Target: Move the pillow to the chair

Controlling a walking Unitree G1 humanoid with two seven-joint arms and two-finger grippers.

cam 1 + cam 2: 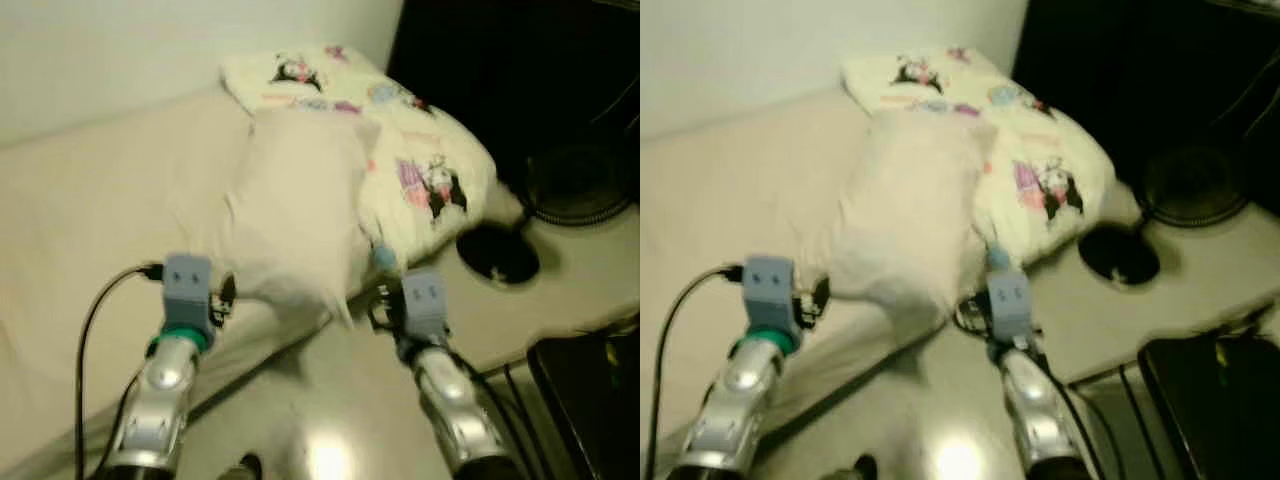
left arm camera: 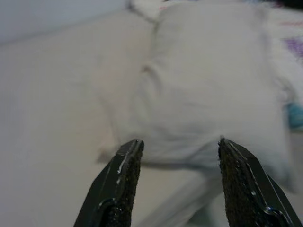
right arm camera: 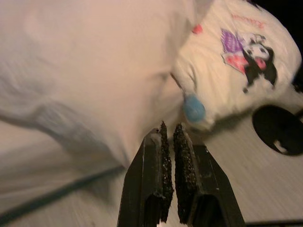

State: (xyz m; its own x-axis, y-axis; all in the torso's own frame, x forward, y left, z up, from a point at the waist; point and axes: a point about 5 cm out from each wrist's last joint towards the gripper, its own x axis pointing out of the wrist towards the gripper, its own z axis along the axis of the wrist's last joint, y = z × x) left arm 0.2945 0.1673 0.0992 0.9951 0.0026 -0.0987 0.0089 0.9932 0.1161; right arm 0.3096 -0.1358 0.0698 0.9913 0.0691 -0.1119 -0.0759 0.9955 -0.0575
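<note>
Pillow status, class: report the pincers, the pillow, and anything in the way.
Left pincer open, at the plain pillow's near edge. Right pincer shut, beside its corner. Pillow on bed, overlapping printed pillow. Fan off right.

Plain cream pillow [image 1: 295,205], cartoon-printed pale yellow pillow [image 1: 420,150]

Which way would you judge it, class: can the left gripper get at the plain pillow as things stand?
Probably yes: the left gripper is open and aimed at the plain pillow, whose near edge lies just ahead of its fingertips, unobstructed.
</note>
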